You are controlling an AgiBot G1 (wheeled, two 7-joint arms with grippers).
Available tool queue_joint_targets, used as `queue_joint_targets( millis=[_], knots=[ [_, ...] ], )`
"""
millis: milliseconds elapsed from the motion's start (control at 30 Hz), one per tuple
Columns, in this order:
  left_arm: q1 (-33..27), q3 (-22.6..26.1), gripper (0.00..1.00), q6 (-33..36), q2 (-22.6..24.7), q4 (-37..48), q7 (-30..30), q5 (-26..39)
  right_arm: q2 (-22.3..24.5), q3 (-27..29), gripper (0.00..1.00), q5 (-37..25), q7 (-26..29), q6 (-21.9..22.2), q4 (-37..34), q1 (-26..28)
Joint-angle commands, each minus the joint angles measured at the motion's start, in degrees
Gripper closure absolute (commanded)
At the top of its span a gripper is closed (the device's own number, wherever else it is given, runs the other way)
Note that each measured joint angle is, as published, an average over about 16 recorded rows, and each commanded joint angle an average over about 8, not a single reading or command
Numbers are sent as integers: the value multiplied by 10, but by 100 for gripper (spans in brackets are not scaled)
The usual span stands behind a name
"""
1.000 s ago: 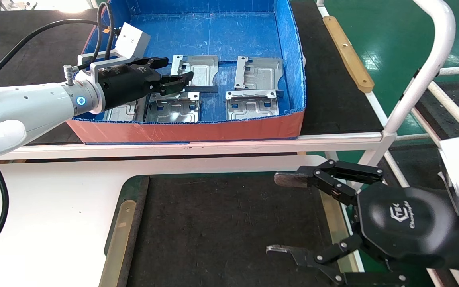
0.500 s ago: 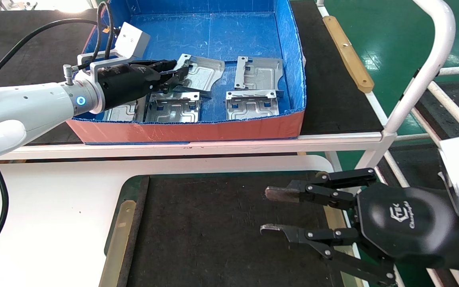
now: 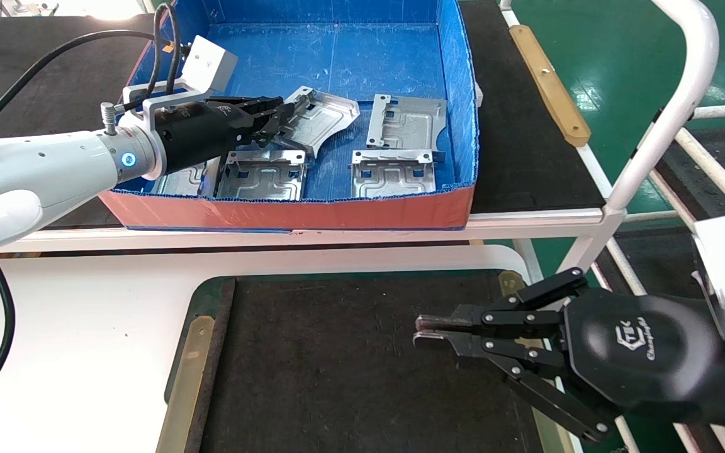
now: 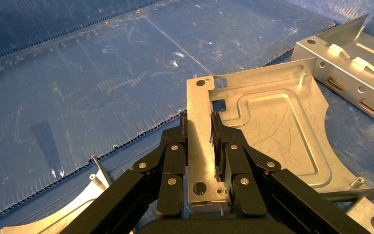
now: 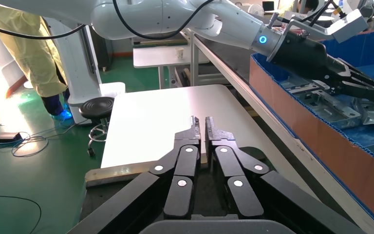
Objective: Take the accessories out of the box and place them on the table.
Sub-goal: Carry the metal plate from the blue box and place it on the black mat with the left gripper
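Silvery stamped sheet-metal brackets (image 3: 393, 173) all sat inside your blue-lined box (image 3: 457, 82); your left gripper (image 3: 274, 119) clamped one tilted bracket (image 3: 321, 119), your right gripper (image 3: 424, 332) hung closed, empty; none was out.

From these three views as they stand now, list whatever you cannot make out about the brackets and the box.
- Head view: the leftmost bracket is mostly hidden behind the left gripper, so its shape is unclear.
- Head view: whether a sixth bracket lies in the box cannot be told; the left arm covers that corner.
- Left wrist view: the held bracket has its near edge hidden by the fingers.
- Right wrist view: the right gripper shows nothing between its fingertips; the box interior is cut off by the edge.
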Motion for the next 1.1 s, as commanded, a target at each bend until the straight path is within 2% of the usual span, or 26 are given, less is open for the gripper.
queue_joint_targets(
  millis=[33,333,567,767,1033,1100],
  knots=[
    [0,0,100,-2,0,0,0,0,0,0,100,0,0,0,0,0],
    [-6,-3,100,0,-3,-12,2,-3,0,0,100,0,0,0,0,0],
    [-8,-12,100,26,-20,-29,15,-17,0,0,100,0,0,0,0,0],
    [-3,-25,100,80,-51,-56,43,-43,0,-1,100,0,0,0,0,0],
    [16,-46,100,186,-108,-104,82,-90,0,-1,100,0,0,0,0,0],
    [21,-50,100,216,-124,-113,82,-104,0,-1,93,0,0,0,0,0]
  ],
)
